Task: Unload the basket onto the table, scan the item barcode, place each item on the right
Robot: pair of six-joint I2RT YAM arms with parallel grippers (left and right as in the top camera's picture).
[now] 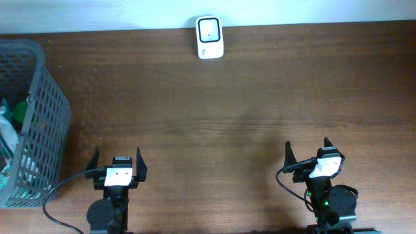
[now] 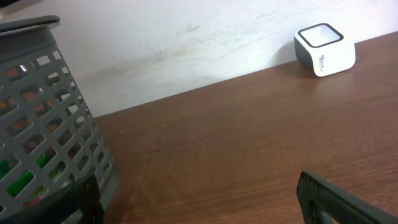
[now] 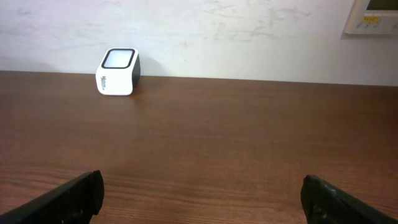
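Observation:
A white barcode scanner (image 1: pixel 209 37) with a pale, black-rimmed window stands at the table's far edge; it shows at upper right in the left wrist view (image 2: pixel 324 48) and upper left in the right wrist view (image 3: pixel 118 71). A grey mesh basket (image 1: pixel 45 123) at the far left holds items, among them something green (image 1: pixel 21 110) and a pale packet (image 1: pixel 6 138); no barcode shows. My left gripper (image 1: pixel 117 155) hovers open at the front left, right beside the basket wall (image 2: pixel 50 124). At the front right my right gripper (image 1: pixel 307 145) is open too. Both are empty.
The brown wooden table (image 1: pixel 214 123) ends at a white wall (image 3: pixel 249 31) behind the scanner. A beige wall panel (image 3: pixel 373 15) hangs at the upper right of the right wrist view. A black cable (image 1: pixel 55 205) trails from the left arm.

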